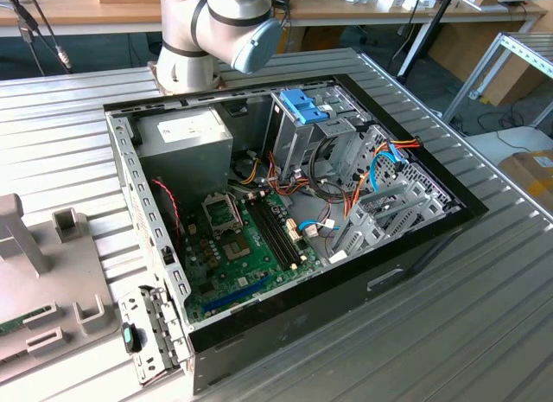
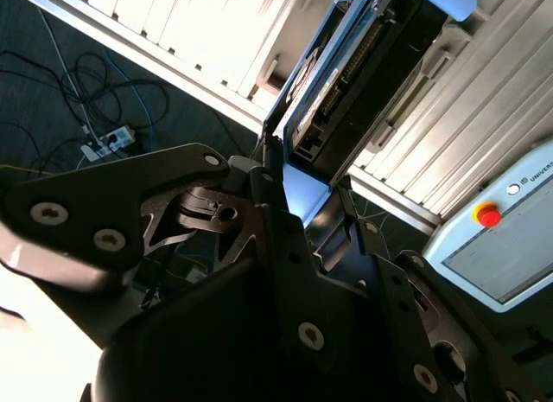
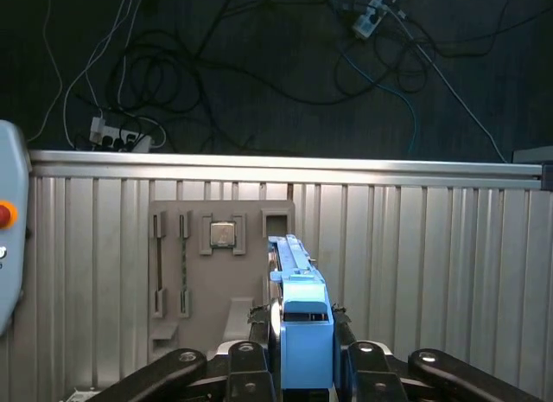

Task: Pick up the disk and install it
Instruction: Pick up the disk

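I'm in a robotics lab: ribbed aluminium table, opened computer case, teach pendant, wooden workbench (power strip, cables loose on floor).

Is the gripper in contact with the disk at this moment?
Touching. In the first wrist view the disk, in its blue frame, sits clamped between the fingers of the gripper, no gap on either side.

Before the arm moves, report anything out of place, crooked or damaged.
Nothing stands out. In the first wrist view the gripper holds the disk on edge, straight in its grip, over the ribbed table. In the exterior view the open computer case sits flat, its cables loose but inside it.
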`<action>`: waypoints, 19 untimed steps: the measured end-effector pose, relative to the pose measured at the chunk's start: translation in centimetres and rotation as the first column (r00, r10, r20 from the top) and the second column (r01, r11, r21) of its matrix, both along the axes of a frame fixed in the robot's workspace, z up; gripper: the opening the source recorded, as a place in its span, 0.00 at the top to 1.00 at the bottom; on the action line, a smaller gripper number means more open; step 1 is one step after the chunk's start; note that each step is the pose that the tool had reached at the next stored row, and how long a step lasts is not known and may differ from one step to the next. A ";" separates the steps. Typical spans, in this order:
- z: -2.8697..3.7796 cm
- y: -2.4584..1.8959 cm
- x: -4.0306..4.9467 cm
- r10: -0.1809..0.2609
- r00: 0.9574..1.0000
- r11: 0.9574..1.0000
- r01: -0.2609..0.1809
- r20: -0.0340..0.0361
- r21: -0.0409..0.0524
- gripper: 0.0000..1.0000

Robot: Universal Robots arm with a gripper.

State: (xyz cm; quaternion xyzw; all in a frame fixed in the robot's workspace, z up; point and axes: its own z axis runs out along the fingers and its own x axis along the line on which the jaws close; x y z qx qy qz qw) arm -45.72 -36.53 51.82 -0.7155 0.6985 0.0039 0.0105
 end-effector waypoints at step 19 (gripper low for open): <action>0.00 0.02 1.55 0.000 1.000 1.000 0.000 0.000 0.000 0.63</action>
